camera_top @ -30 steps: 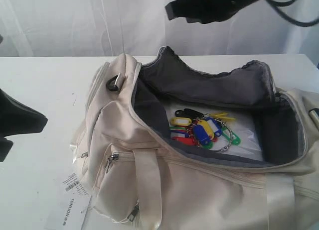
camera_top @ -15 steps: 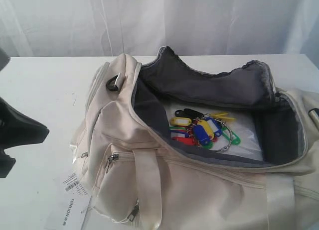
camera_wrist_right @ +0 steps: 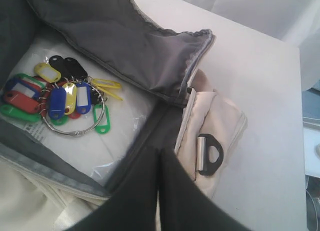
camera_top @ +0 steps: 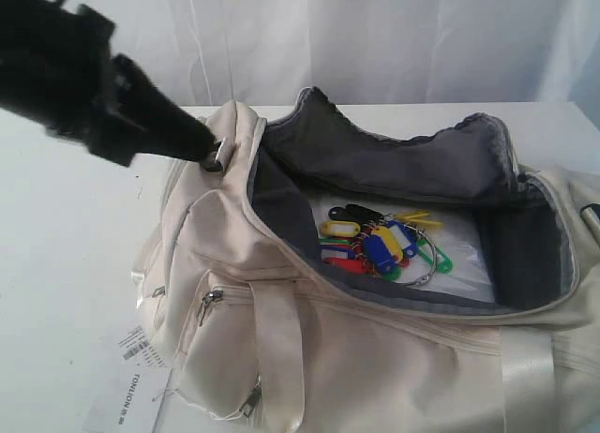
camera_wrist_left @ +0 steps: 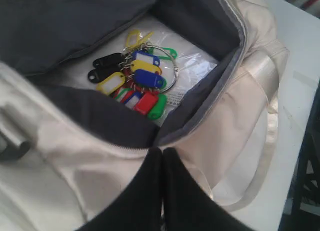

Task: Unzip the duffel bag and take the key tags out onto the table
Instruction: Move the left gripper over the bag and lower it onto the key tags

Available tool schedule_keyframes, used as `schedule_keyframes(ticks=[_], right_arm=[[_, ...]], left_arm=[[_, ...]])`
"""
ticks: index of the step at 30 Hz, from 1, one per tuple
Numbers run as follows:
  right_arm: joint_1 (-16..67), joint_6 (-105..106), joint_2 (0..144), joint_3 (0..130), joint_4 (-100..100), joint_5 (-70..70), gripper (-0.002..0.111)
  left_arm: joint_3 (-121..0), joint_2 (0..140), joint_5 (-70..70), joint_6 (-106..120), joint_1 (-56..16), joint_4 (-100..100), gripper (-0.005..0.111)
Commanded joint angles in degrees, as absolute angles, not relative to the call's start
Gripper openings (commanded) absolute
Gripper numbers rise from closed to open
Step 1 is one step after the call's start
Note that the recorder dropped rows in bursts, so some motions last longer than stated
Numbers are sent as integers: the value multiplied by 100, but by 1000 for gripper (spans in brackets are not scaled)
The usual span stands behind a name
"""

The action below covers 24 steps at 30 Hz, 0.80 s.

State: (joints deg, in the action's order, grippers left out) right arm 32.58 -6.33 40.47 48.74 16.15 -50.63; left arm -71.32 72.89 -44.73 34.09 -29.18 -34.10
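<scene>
duffel bag (camera_top: pixel 272 292): cream, grey-lined, unzipped, gaping open on white table (camera_top: pixel 66 227) | key tags (camera_top: pixel 375 246): red, blue, yellow, green, black bunch on metal ring, lying on bag's floor

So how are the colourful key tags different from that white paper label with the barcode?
The key tags are red, blue, yellow, green and black; the paper label is white with black print. The key tags lie inside the open duffel bag; the paper label lies outside on the table. The key tags sit on a metal ring; the paper label is a flat sheet. Both are small.
</scene>
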Motion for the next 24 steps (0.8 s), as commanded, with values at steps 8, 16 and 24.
schedule_keyframes(ticks=[8,16,24], right_arm=[[3249,-768,4018,4858,1621,-5057,0],[3249,-768,4018,4858,1621,-5057,0],[3249,-769,4018,4858,1621,-5046,0]], left_arm=[[-9457,9781,-4607,2124,-4336,-2010,0],[-10109,10754,-4905,2041,-4596,-1796,0],[-10205,11038,-4842,2041,-4766,-2044,0]])
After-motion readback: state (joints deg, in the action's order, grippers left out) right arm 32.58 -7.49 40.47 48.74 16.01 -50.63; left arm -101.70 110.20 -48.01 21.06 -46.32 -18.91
